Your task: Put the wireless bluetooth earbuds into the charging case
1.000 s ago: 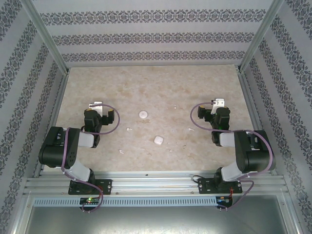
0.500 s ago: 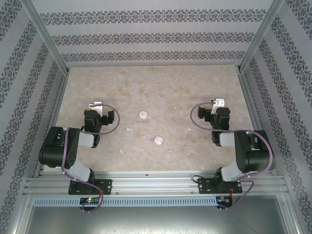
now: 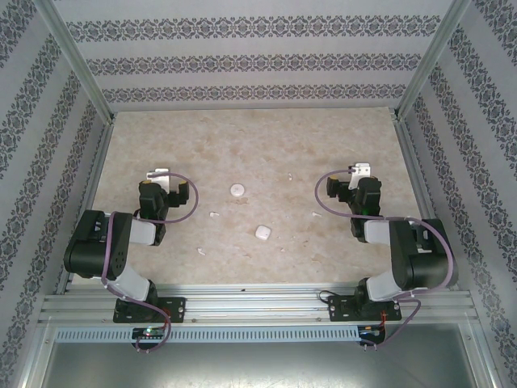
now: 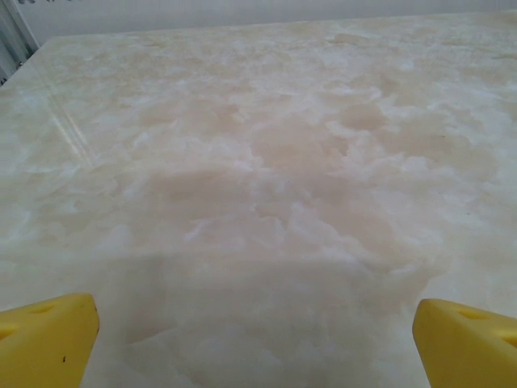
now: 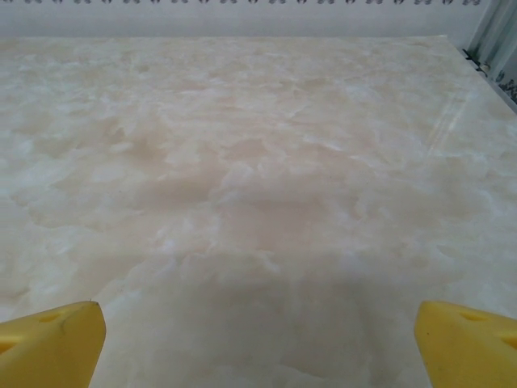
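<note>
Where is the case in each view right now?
Top: case near the middle of the table, closer to the front edge than the disc.
Left wrist: marbled table ahead of the open left gripper.
Right wrist: marbled table ahead of the open right gripper.
Shared landmark: the marbled table.

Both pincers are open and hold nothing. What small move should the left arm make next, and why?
Probably swing the left pincer toward the nearest earbud, a tiny white piece lying loose on the table. The pincer is open and empty, and that earbud lies apart from the charging case.
</note>
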Motion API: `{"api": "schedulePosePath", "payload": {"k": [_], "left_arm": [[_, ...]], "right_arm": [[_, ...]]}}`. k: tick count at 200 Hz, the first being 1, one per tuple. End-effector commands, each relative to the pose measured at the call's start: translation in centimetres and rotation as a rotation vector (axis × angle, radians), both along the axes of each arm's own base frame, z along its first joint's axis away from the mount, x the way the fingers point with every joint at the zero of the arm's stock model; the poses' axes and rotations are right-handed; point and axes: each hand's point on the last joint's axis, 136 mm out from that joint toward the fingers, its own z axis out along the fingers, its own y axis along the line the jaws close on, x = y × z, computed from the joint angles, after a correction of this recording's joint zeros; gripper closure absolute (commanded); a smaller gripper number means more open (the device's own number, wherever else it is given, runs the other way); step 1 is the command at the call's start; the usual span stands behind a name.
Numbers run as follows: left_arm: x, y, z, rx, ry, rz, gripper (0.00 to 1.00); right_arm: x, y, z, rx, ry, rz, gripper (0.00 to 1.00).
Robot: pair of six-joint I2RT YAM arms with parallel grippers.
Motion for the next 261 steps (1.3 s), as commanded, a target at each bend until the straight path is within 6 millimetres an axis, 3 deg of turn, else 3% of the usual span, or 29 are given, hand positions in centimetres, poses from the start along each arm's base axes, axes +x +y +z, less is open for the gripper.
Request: {"api": "schedulePosePath", "payload": {"k": [1,42,59,78,119,142,160,176,213,261], "left_arm": [[-0.2,0.7,2.2,-0.017,-0.082,0.035,0.00],[-0.4,1.1,5.4,-0.019,-0.045,0.061,0.00],[-0.6,0.8,7.2,-0.060,-0.037,0.056,0.00],[-1.2,0.4,8.2,-0.120,0.022,0.054,0.00],[-3.7,-0.8,6.5,-0.250,0.307,0.077,0.05],[-5.2,-2.4,5.3,-0.346,0.400,0.039,0.09],[-6.1,-3.9,4.0,-0.435,0.472,0.005,0.11],[-6.6,-4.9,3.1,-0.488,0.532,-0.019,0.14],[-6.8,-6.5,2.0,-0.572,0.608,-0.059,0.21],[-7.2,-8.5,0.9,-0.628,0.670,-0.100,0.24]], "right_arm": [[0.5,1.5,3.1,-0.017,-0.017,0.062,0.02],[-0.4,1.2,5.1,0.054,0.146,-0.046,0.02],[-1.0,2.8,5.6,0.054,0.223,-0.023,0.02],[-2.0,6.1,5.8,0.024,0.317,0.069,0.02],[-6.5,14.4,4.2,0.006,0.501,0.241,0.04],[-10.2,19.8,2.8,-0.078,0.577,0.472,0.04],[-12.9,22.9,1.7,-0.143,0.661,0.662,0.03],[-13.8,23.9,0.9,-0.158,0.731,0.729,0.02],[-13.2,25.7,0.6,-0.199,0.809,0.808,0.02],[-13.2,26.8,-1.9,-0.308,0.991,0.877,0.02]]}}
